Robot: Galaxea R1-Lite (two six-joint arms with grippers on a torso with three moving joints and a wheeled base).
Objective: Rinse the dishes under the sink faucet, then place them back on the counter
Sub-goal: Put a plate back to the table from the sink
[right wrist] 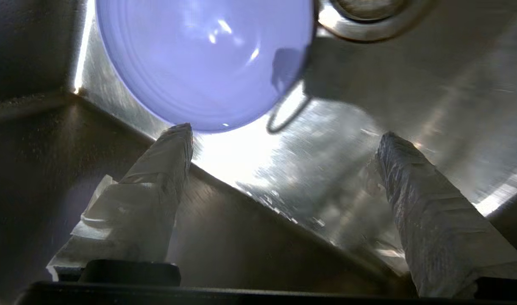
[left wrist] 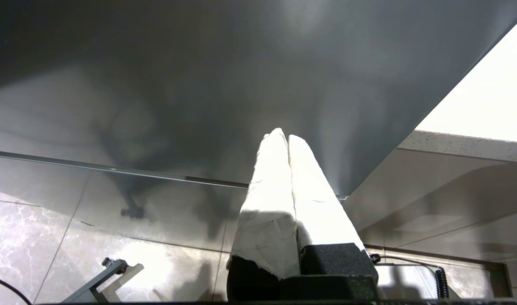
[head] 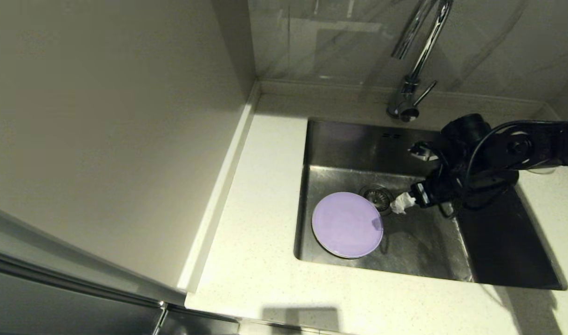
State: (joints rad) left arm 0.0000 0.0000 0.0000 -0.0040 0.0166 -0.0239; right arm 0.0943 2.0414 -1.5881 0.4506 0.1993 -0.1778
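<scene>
White speckled counter fills the near edge of the head view and wraps the left side of the sink, running back to a raised beige ledge below the wall.

Lavender plate lies inside the basin at its front-left, just clear of the left wall, its far rim just beside the round drain strainer. Right wrist view shows the same plate near the corner where basin floor meets wall, with the strainer close by its rim.

Right gripper is down inside the sink, reaching in from the right, fingertips just right of the strainer and near the plate's edge but apart from it. In the right wrist view its taped fingers stand wide apart with only bare steel between them; nothing is held.

Chrome gooseneck faucet stands on the back ledge behind the sink, thin lever angled to the right. No water is visible at the spout.

Left gripper sits parked off the counter, facing a dark cabinet panel; its wrapped fingers are pressed together, empty.
</scene>
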